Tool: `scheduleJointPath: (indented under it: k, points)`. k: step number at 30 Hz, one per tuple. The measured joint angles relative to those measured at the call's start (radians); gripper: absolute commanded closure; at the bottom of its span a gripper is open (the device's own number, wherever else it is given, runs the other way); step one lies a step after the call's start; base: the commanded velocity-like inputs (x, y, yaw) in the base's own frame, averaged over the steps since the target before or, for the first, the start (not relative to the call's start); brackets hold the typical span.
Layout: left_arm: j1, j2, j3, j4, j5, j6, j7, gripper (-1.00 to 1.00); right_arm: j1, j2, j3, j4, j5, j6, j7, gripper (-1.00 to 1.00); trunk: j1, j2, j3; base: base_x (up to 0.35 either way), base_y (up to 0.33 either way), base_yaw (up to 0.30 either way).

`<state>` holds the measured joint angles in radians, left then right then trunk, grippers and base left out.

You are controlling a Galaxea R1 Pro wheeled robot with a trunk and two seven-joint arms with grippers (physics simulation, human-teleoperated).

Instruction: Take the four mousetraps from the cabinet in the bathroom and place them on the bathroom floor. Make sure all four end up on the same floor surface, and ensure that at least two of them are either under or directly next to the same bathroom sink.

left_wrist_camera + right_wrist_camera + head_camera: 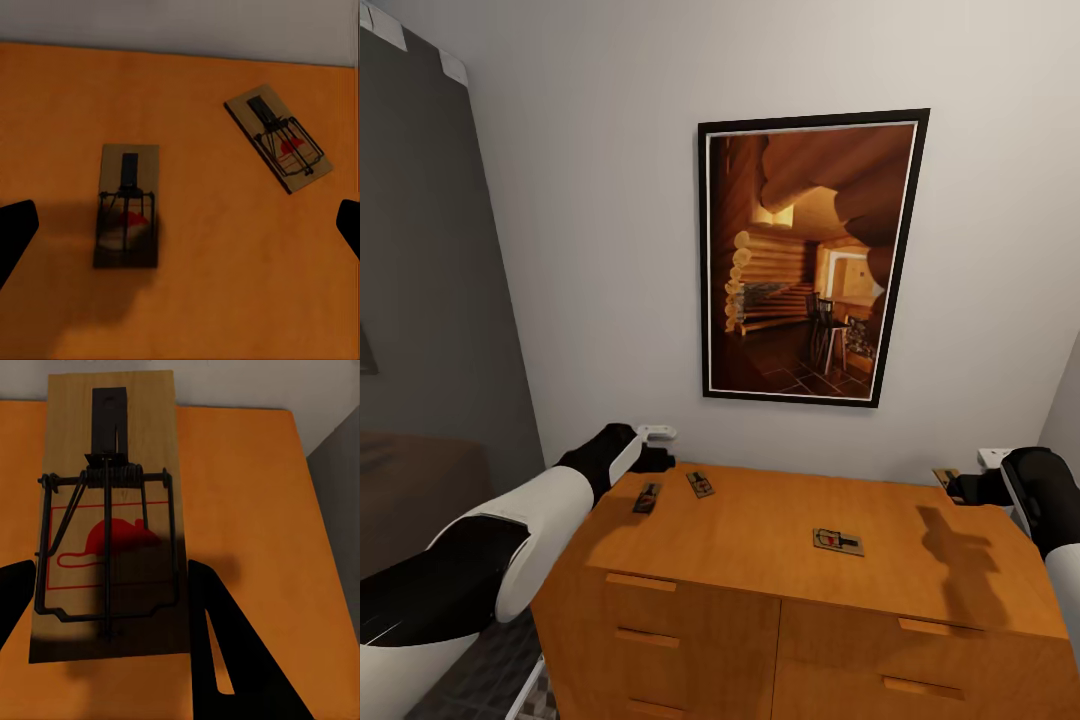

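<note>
The orange-brown cabinet (920,590) stands against the white wall. Three mousetraps lie flat on its top: two near the back left corner (647,497) (700,485) and one nearer the middle (837,541). My left gripper (658,459) hovers open above the left pair; in the left wrist view both traps (127,206) (279,139) lie between its spread fingertips (15,232). My right gripper (960,486) is over the cabinet's back right corner, shut on the fourth mousetrap (945,478), which is held above the cabinet top (255,510) as a tan board (109,442) between dark fingers (217,652).
A framed log-cabin picture (810,260) hangs on the wall above the cabinet. A dark grey wall panel (430,270) runs along the left. Patterned floor tiles (490,670) show at the cabinet's lower left. Drawer fronts with wooden pulls (640,582) face me.
</note>
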<state>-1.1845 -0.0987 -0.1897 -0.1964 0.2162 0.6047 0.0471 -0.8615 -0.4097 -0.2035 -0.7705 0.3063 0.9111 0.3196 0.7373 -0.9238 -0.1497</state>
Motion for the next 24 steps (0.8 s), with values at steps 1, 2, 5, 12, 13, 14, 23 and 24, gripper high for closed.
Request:
scheduleJointPath:
  k: [1, 2, 5, 12, 13, 14, 23, 24]
  points:
    - [0.000, 0.000, 0.000, -0.002, 0.000, 0.000, 0.000, -1.00, 0.000, 0.000, 0.000, 0.000, 0.000, 0.000, 0.000, 1.00, 0.000, 0.000, 0.000, 0.000, 0.000, 0.000]
    - [0.000, 0.000, 0.000, -0.003, 0.000, 0.000, 0.001, -1.00, 0.000, 0.000, 0.000, 0.000, 0.001, 0.000, 0.000, 1.00, 0.000, 0.000, 0.000, 0.000, 0.000, 0.000]
    - [0.000, 0.000, 0.000, -0.004, -0.001, 0.000, 0.001, -1.00, 0.000, -0.001, 0.000, 0.000, 0.001, 0.000, 0.000, 1.00, 0.000, 0.000, 0.000, 0.030, 0.000, 0.000]
    - [0.000, 0.000, -0.001, -0.003, -0.002, -0.003, 0.001, -1.00, 0.000, -0.001, 0.000, 0.000, 0.001, 0.000, 0.000, 1.00, 0.000, 0.000, 0.000, 0.124, 0.000, 0.000]
    - [0.000, 0.000, -0.001, -0.002, -0.002, -0.003, 0.001, -1.00, -0.001, 0.000, 0.000, 0.000, 0.001, 0.000, 0.000, 1.00, 0.000, 0.000, 0.000, 0.045, 0.000, 0.000]
    - [0.000, 0.000, -0.001, -0.001, -0.002, -0.003, 0.001, -1.00, -0.001, -0.001, 0.000, 0.001, 0.001, 0.000, 0.000, 1.00, 0.000, 0.000, 0.000, 0.036, 0.000, 0.000]
    - [0.000, 0.000, -0.001, 0.007, 0.000, -0.002, 0.001, -1.00, 0.000, -0.003, -0.001, 0.001, 0.001, 0.000, 0.002, 1.00, 0.000, 0.000, 0.000, 0.012, 0.000, 0.000]
    - [0.000, 0.000, -0.001, 0.007, 0.001, -0.002, 0.001, -1.00, 0.000, -0.003, -0.001, 0.001, 0.001, 0.000, 0.002, 1.00, 0.000, 0.000, 0.000, 0.002, 0.000, 0.000]
